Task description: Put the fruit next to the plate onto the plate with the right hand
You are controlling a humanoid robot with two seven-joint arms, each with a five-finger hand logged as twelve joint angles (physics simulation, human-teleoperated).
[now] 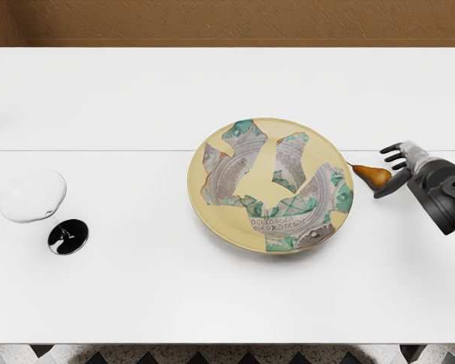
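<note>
Right hand [407,168]: fingers [394,157] spread and uncurled, gripping nothing. The upper fingers sit just above the fat end of the pear [372,176] and the thumb just below it, so the hand brackets the fruit in what reads as a pre-grasp stance; actual contact cannot be judged from the head view. The pear lies on its side on the surface [212,303], directly ahead of the fingertips, with its stem pointing away from them toward the plate [195,186] and ending just at the rim. It is beside the plate, not on it. This lie suits a pinch across the broad end — the stem end is free to lead over the rim. Beyond the pear, the plate shows only its green-grey pattern on yellow, with no fruit in it. Far past the plate a clear glass [32,196] stands upright, its dark foot [67,236] nearest the viewer, with no contents visible. The left arm is out of view.
</note>
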